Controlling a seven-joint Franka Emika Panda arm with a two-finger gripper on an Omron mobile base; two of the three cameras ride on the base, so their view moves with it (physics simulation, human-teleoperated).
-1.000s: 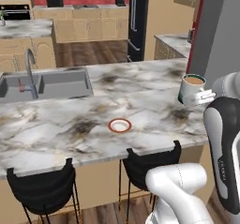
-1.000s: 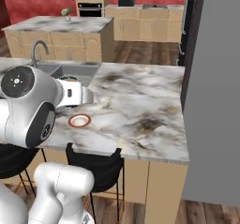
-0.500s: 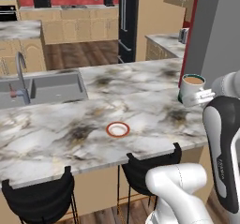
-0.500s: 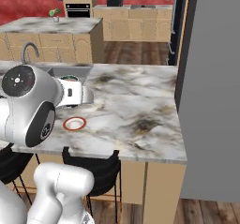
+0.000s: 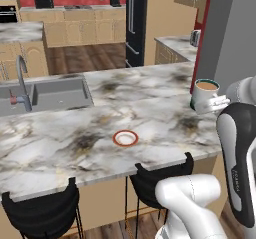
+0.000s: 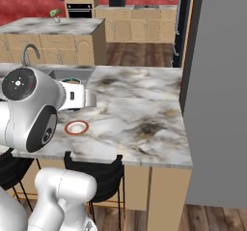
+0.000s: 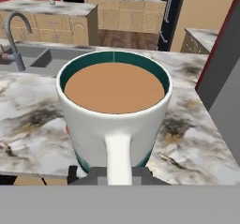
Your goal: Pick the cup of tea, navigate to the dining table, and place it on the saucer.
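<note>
Your gripper is clamped tight on the handle of the cup of tea, jaws closed right in around it, cup upright and full of light brown tea. In the hand view the cup of tea sits dead centre with the handle pointing down to 6 o'clock, straight at the fingertips. In the left base view you hold the cup in the air at about 3 o'clock, over the right end of the dining table, not touching the marble. The saucer lies flat on the marble near the front edge, toward 8 o'clock from the cup and well apart from it. In the right base view the saucer sits at roughly 9 o'clock, just below the cup, which is mostly hidden by the arm. Sink with faucet is at 10 o'clock in the left base view. Black bar stools stand along the table's near side.
</note>
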